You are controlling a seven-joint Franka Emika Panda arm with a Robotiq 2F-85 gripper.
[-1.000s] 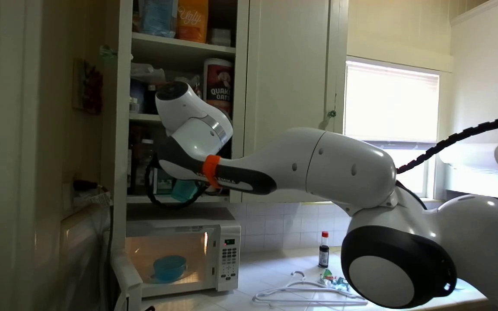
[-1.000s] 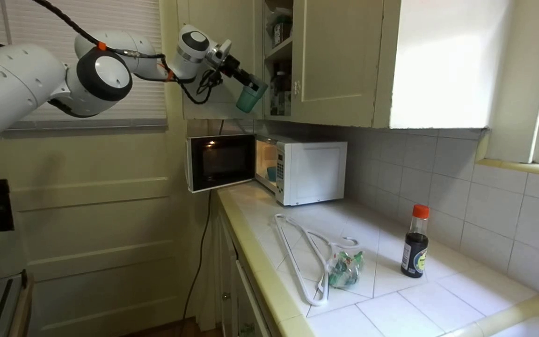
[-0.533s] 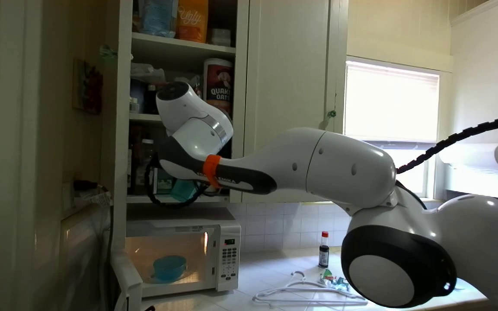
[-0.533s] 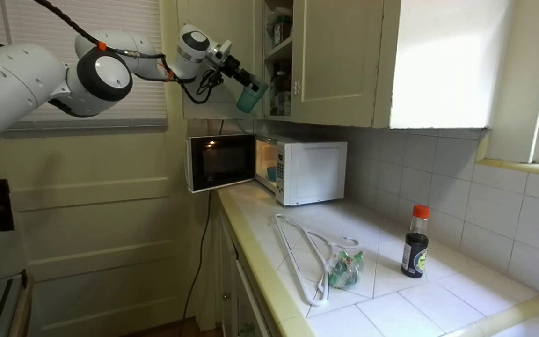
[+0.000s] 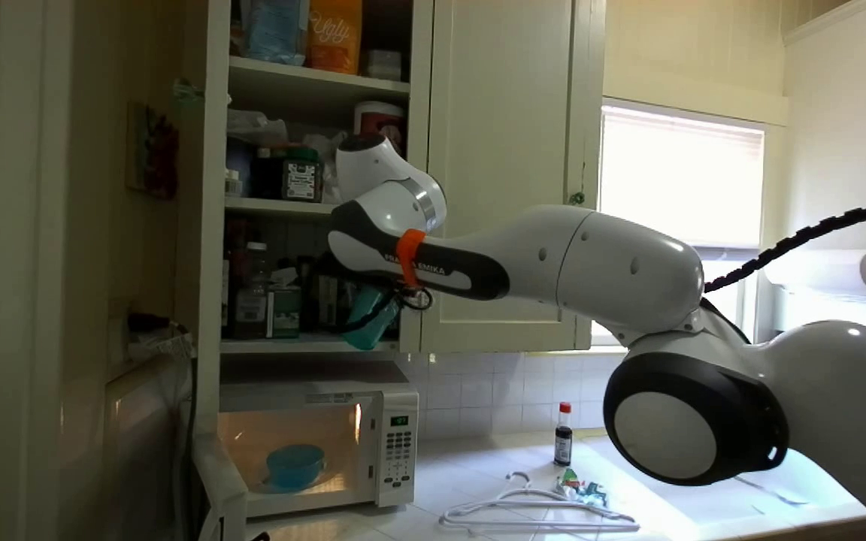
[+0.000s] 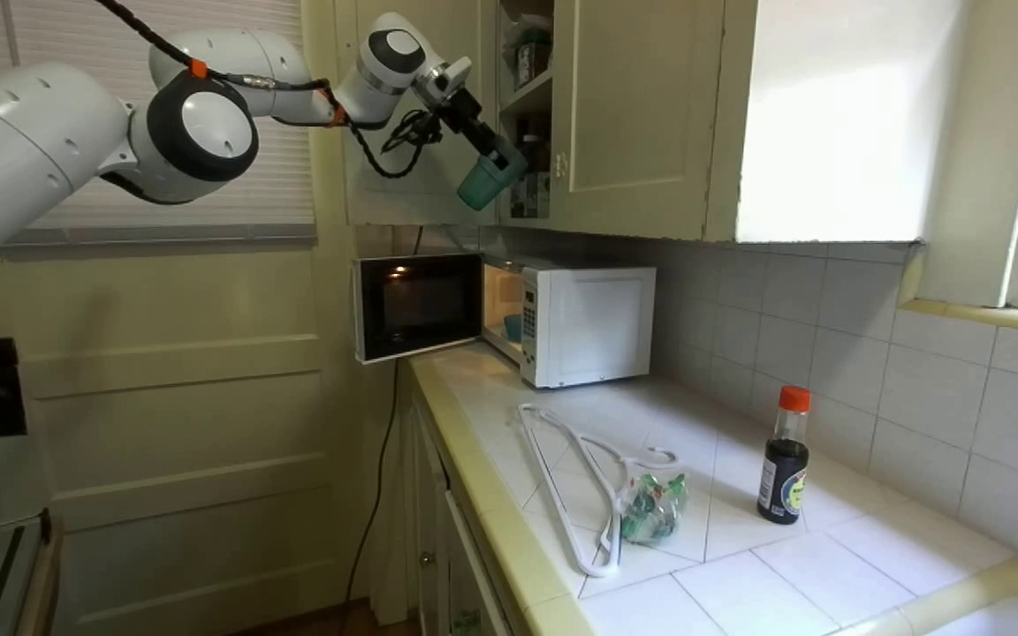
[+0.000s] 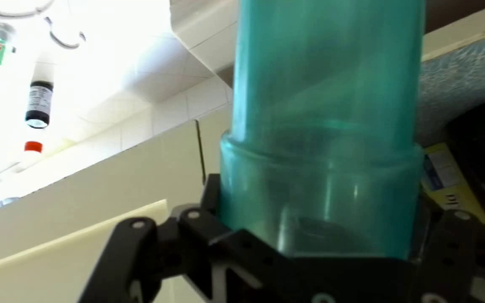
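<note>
Gripper (image 7: 319,202), one: black, jaws set wide, a finger pressed to either side of a teal cup, which it holds.

Teal cup (image 6: 481,184), one: see-through, gripped at its wider end. It hangs tilted, narrower end pointing downward, at the front of the open cupboard and higher than the microwave. Whether any of it reaches past the shelf edge I cannot tell.

Arm (image 5: 621,278), one: white with black trim, an orange strap (image 5: 409,257) near the wrist; stretched across the cupboard front.

Cupboard (image 5: 320,73), three shelves in sight. Upper: a blue bag (image 5: 275,31) beside an orange bag (image 5: 335,36). Middle: a jar (image 5: 301,176) with a green lid; a red-and-white tub (image 5: 379,119), partly hidden behind the arm. Lower: a clear bottle (image 5: 251,300) next to a green-and-white box (image 5: 284,314). A yellow box (image 7: 457,189) shows near the cup in the wrist view.

Microwave (image 6: 597,327), white: door swung open, light on, a blue bowl (image 5: 295,467) inside.

Counter (image 6: 756,592), white tile with yellow edging. On it: a white hanger (image 5: 546,524), lying flat; a crumpled green-and-clear packet (image 6: 653,510), just beside the hanger; a sauce bottle (image 6: 783,481), red cap, dark contents, upright, apart from both.

By the window (image 5: 681,176): a white roll (image 5: 820,269) on a holder.
</note>
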